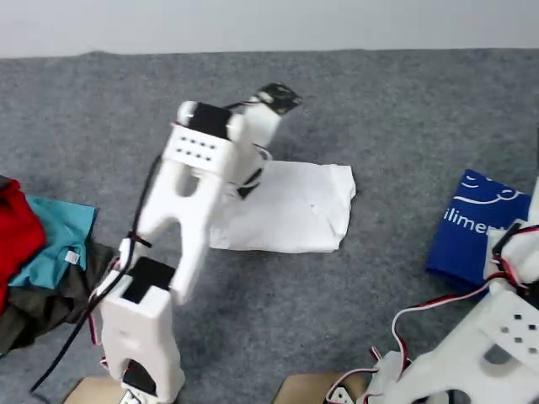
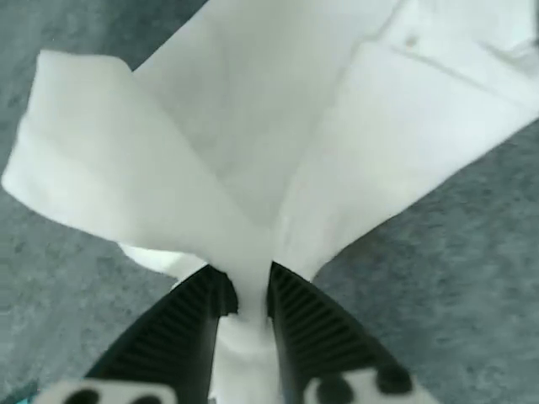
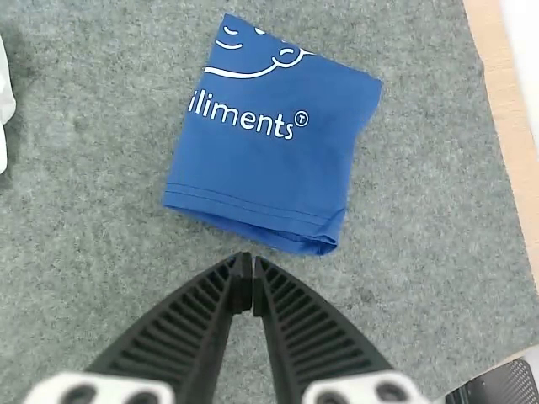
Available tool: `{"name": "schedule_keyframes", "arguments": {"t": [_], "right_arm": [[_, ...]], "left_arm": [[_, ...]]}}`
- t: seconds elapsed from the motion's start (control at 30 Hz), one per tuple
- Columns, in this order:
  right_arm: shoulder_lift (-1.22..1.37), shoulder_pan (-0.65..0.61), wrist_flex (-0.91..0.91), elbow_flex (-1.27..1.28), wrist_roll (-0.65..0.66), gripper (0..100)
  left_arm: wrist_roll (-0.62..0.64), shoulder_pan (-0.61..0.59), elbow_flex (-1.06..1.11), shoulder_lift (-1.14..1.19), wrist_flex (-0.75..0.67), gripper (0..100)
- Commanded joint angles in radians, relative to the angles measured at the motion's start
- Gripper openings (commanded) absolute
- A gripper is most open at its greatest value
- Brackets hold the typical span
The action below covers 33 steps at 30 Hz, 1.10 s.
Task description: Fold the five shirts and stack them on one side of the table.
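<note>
A white shirt [image 1: 295, 210], partly folded, lies in the middle of the grey mat. My left gripper [image 1: 248, 187] stands at its left edge. In the left wrist view this gripper [image 2: 248, 295] is shut on a pinched fold of the white shirt [image 2: 253, 151], which is lifted and fans out from the fingers. A folded blue shirt [image 1: 476, 227] with white print lies at the right side. My right gripper [image 3: 251, 271] hovers shut just short of the near edge of the blue shirt [image 3: 269, 168], holding nothing.
A loose pile at the left edge holds a red shirt [image 1: 17, 231], a teal shirt [image 1: 59, 236] and a dark olive shirt [image 1: 50, 299]. The right arm's body [image 1: 497, 337] fills the lower right corner. Wooden table edge [image 3: 505, 126] runs beside the mat.
</note>
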Motion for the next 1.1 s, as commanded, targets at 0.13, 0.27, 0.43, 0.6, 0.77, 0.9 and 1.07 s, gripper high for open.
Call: {"name": "schedule_keyframes", "arguments": {"t": [0.13, 0.27, 0.43, 0.6, 0.77, 0.9, 1.07], "right_arm": [[-0.015, -0.007, 0.035, -0.009, 0.009, 1.4], [-0.015, -0.007, 0.035, -0.009, 0.009, 1.4], [-0.015, -0.007, 0.036, -0.008, 0.009, 1.4], [-0.015, -0.007, 0.036, -0.008, 0.009, 1.4], [-0.015, -0.007, 0.036, -0.008, 0.009, 1.4], [-0.015, -0.007, 0.036, -0.008, 0.009, 1.4], [-0.015, -0.010, 0.036, -0.008, 0.009, 1.4]], "left_arm": [[0.044, 0.138, -0.007, -0.057, -0.081, 0], [0.071, 0.178, -0.027, 0.011, -0.112, 0], [0.106, 0.193, -0.199, 0.175, -0.078, 0], [0.123, 0.226, -0.467, 0.324, 0.011, 0], [0.150, 0.282, -0.605, 0.437, 0.023, 0], [0.172, 0.318, -0.645, 0.496, 0.021, 0], [0.199, 0.321, -0.717, 0.554, 0.018, 1]]}}
